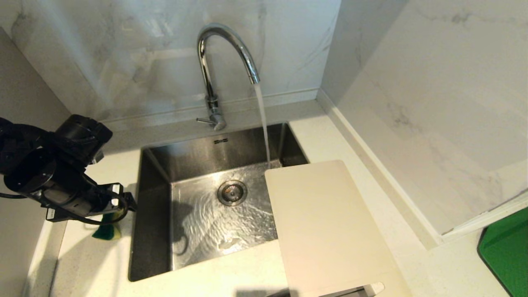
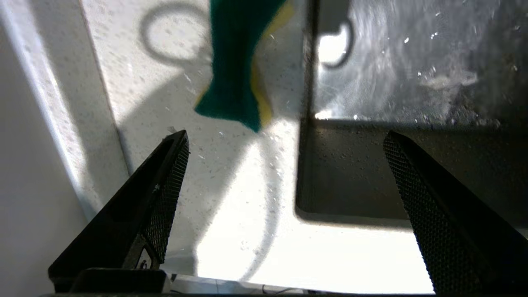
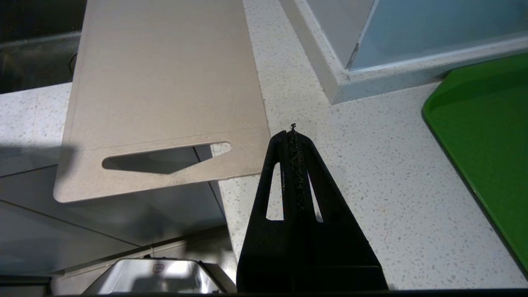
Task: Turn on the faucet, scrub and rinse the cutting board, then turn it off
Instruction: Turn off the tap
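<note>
The chrome faucet (image 1: 210, 78) stands behind the sink, its small side lever (image 1: 204, 120) at the base. Water (image 1: 263, 123) runs from the spout into the basin, just past the far end of the cutting board. The cream-white cutting board (image 1: 326, 222) (image 3: 165, 82) lies flat on the counter to the right, its left edge overhanging the sink and its handle slot (image 3: 165, 159) at the near end. My left arm (image 1: 62, 181) is over the counter left of the sink. My left gripper (image 2: 285, 134) is open and empty, short of the green-yellow sponge (image 2: 235, 74) (image 1: 108, 229). My right gripper (image 3: 292, 132) is shut beside the board's handle end.
The steel sink (image 1: 156, 198) has water swirling round its drain (image 1: 232, 192). Marble walls close the back and right side, with a raised ledge (image 3: 326, 70) beside the board. A green tray (image 1: 505, 251) (image 3: 482, 136) lies at the far right. Speckled counter (image 3: 392, 185) lies under my right gripper.
</note>
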